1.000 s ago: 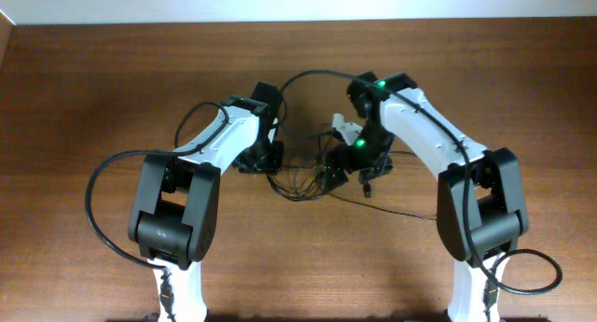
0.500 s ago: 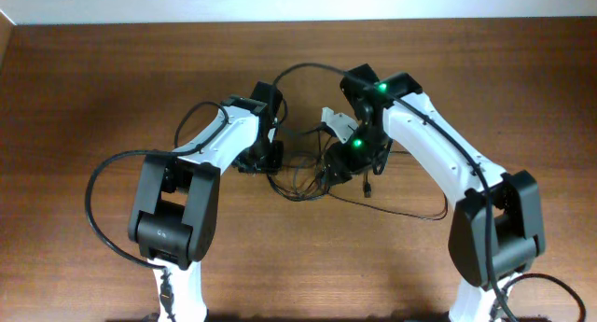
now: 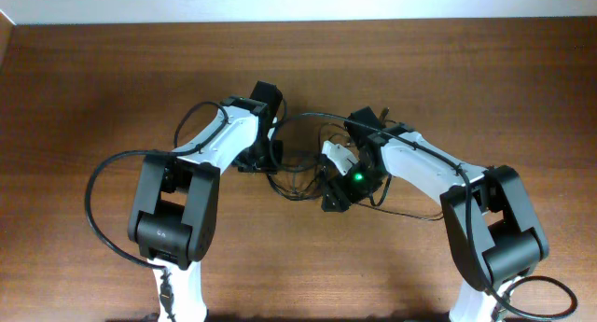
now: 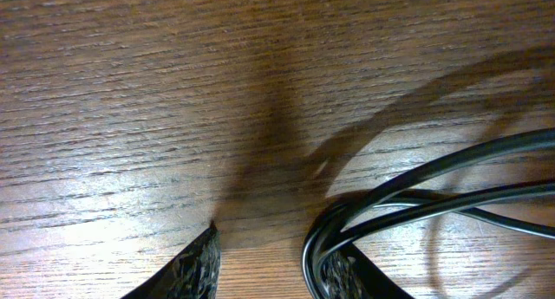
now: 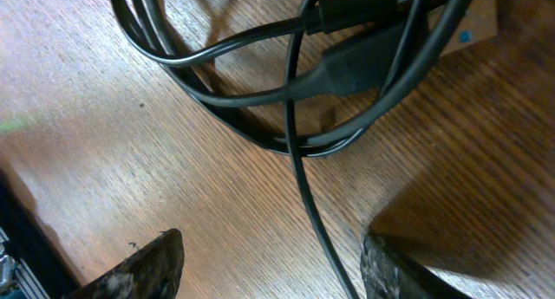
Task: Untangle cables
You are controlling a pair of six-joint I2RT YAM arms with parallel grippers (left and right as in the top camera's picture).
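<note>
The cables (image 3: 297,180) form a black tangle of loops on the wooden table between my two grippers. My left gripper (image 3: 259,161) sits at the tangle's left edge. In the left wrist view its fingers (image 4: 269,269) are apart, and a bend of several cords (image 4: 408,195) lies between them against the right finger. My right gripper (image 3: 334,199) is low at the tangle's right side. In the right wrist view it is open (image 5: 269,264), one thin cord (image 5: 303,186) runs between its fingers, and loops with a plug end (image 5: 355,65) lie just ahead.
One thin cord (image 3: 410,213) trails right from the tangle under the right arm. The thick arm cable (image 3: 103,187) loops out at the left. The table's far edge (image 3: 298,23) meets a pale wall.
My right arm has swung down and toward the front, bringing its gripper low over the tangle's right side. The loops shifted a little. The left arm has not moved.
</note>
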